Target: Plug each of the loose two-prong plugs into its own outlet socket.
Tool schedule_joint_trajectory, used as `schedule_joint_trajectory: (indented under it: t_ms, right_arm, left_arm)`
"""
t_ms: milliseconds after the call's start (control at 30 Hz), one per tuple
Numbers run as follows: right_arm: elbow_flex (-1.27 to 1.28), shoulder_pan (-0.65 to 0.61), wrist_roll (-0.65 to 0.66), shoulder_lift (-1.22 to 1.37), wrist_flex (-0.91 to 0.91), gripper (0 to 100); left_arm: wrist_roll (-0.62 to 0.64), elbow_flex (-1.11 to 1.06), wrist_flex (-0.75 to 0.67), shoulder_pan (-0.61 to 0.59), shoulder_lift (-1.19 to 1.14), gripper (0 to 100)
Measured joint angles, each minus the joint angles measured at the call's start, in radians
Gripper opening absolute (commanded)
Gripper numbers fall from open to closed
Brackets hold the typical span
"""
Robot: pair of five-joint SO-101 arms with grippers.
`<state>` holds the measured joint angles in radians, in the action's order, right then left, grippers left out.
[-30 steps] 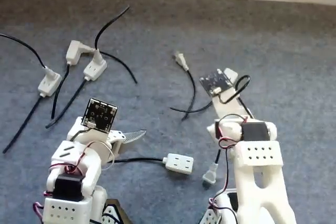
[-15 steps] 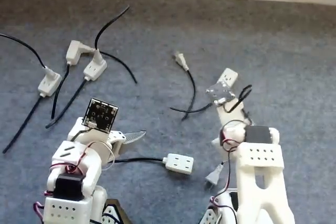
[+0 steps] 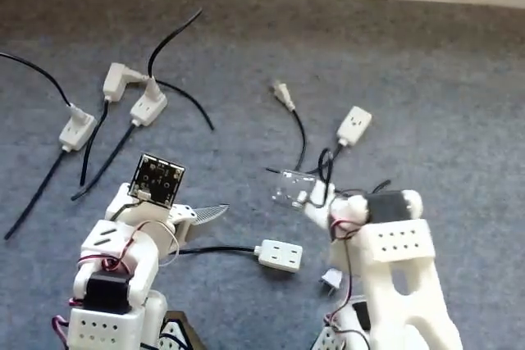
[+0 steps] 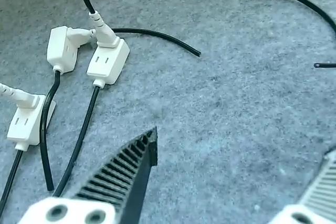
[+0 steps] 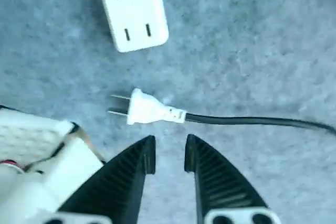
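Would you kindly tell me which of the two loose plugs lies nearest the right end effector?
The plug just ahead of the right end effector, beside the empty outlet socket; the other loose plug lies much farther away.

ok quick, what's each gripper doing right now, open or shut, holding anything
Left gripper: open wide, holding nothing.
Right gripper: open by a narrow gap, holding nothing, with a loose plug just past its tips.

I see grey carpet [image 3: 459, 96] throughout — on it lie a three-way socket [image 3: 280, 255], a loose plug [image 3: 283, 94], a second socket [image 3: 354, 125] and black cords [image 3: 175, 32].
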<state>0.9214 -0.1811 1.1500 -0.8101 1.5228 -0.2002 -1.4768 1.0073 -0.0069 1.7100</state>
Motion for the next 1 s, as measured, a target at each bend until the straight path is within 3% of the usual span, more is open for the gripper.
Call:
schedule_joint_trajectory:
  t_ms: [167, 433, 767, 1000]
  right_arm:
    - [-0.002, 0.061, 0.446, 0.000, -0.006, 9.5]
    - [0.143, 0.011, 0.853, -0.002, -0.043, 9.5]
    - [0.367, 0.011, 0.927, -0.002, -0.404, 18.1]
    - [0.391, 0.005, 0.927, -0.002, -0.410, 18.0]
  left_arm:
    - [0.000, 0.000, 0.000, 0.000, 0.000, 44]
    - [0.000, 0.000, 0.000, 0.000, 0.000, 44]
    - [0.000, 0.000, 0.000, 0.000, 0.000, 44]
    - [0.000, 0.000, 0.000, 0.000, 0.000, 44]
